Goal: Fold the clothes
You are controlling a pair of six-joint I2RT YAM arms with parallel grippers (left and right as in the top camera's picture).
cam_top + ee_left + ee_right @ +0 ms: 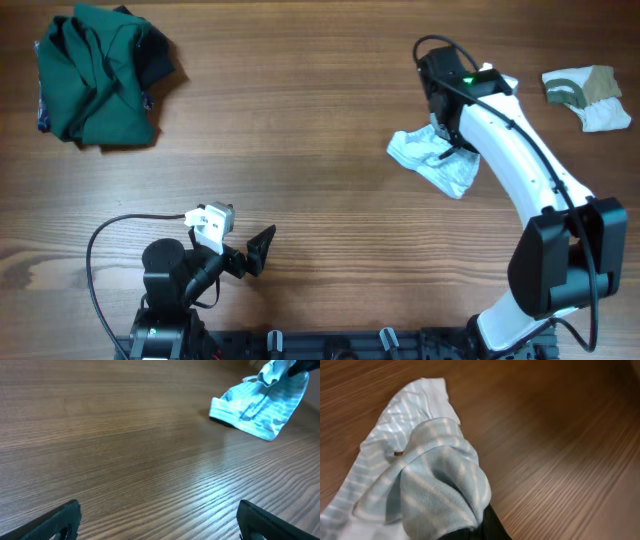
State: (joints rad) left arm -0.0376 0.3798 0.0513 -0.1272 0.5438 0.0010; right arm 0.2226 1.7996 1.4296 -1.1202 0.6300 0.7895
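Pinching a bunch of the pale blue-and-white striped garment [436, 162], the right gripper [449, 138] is clamped tight, jaws closed on the cloth! From the right wrist view the fabric [427, 477] bulges up over the dark fingertips [487, 529], and one edge trails down onto the wooden table [300, 130]. The garment sits right of centre, crumpled, one corner lifted. Over at the near edge, the left gripper [262, 246] stands wide open with nothing in it, well apart from the striped piece [260, 407]. The dark green garment [98, 75] lies heaped at the far left corner, and the small white-and-olive piece [588, 97] rests at the far right.
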